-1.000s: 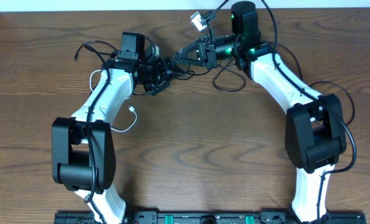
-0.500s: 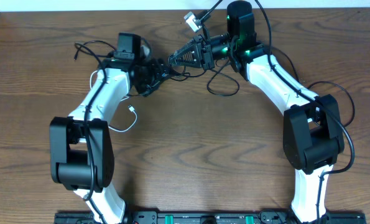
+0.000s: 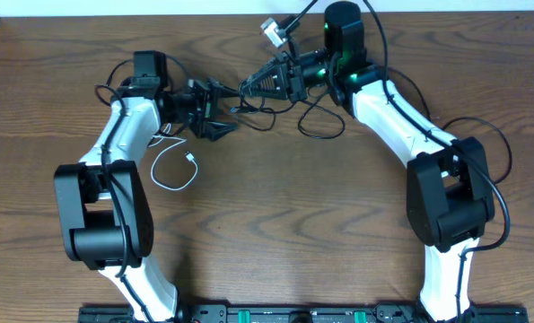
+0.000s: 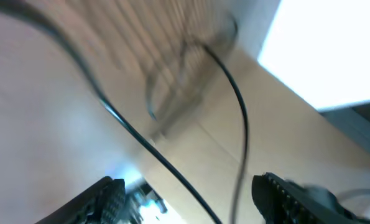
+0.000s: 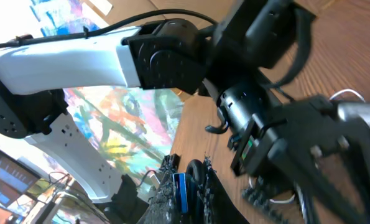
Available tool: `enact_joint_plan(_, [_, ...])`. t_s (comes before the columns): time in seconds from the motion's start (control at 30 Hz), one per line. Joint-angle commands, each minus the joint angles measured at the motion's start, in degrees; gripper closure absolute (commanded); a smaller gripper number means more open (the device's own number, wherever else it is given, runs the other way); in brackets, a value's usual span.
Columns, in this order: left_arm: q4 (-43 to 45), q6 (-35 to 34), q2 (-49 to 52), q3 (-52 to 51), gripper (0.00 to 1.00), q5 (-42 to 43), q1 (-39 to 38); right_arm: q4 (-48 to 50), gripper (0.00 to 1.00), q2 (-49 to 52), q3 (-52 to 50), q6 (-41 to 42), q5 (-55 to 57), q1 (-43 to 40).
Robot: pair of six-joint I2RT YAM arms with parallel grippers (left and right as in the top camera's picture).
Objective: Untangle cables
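Overhead view shows both arms reaching to the far side of the tabletop (image 3: 284,233), where the black cables (image 3: 249,100) lie knotted between them. The right gripper (image 3: 247,88) meets the tangle from the right. Its wrist camera shows its fingers (image 5: 172,186) pressed close on a blue piece, seemingly a plug of the black cables, though what it is cannot be told for certain. A grip there would anchor one end so the rest can be drawn away from it.

The left gripper (image 3: 220,112) faces it with its fingers spread wide. In the blurred left wrist view a black strand (image 4: 148,149) runs through the gap, touching neither finger (image 4: 110,196). That looks like a line-up for a second hold on the knot.

A slack black loop trails on the wood beneath the right forearm. The white cable (image 3: 191,161) lies in its own loose curl beside the left arm, apart from the tangle and apparently free.
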Motion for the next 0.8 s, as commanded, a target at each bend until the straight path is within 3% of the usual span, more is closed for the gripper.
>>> enact_joint_plan(0.0, [0.0, -7.3, 0.7, -0.1, 0.31, 9.2, -2.2, 1.3, 0.99, -2.0, 1.1, 0.4, 0.4, 0.8])
enact_joint_plan(0.2, [0.0, -10.3, 0.7, -0.1, 0.32, 10.1, -4.5, 2.6, 0.99, -2.0, 1.1, 0.4, 0.4, 1.0])
enact_joint_plan(0.37, [2.4, -10.4, 0.7, -0.1, 0.4, 10.4, -4.9, 3.5, 0.99, -2.0, 1.1, 0.4, 0.4, 1.6])
enact_joint_plan(0.77, [3.9, -10.4, 0.7, -0.1, 0.79, 8.4, -4.9, 4.0, 0.99, -2.0, 1.1, 0.4, 0.3, 2.5])
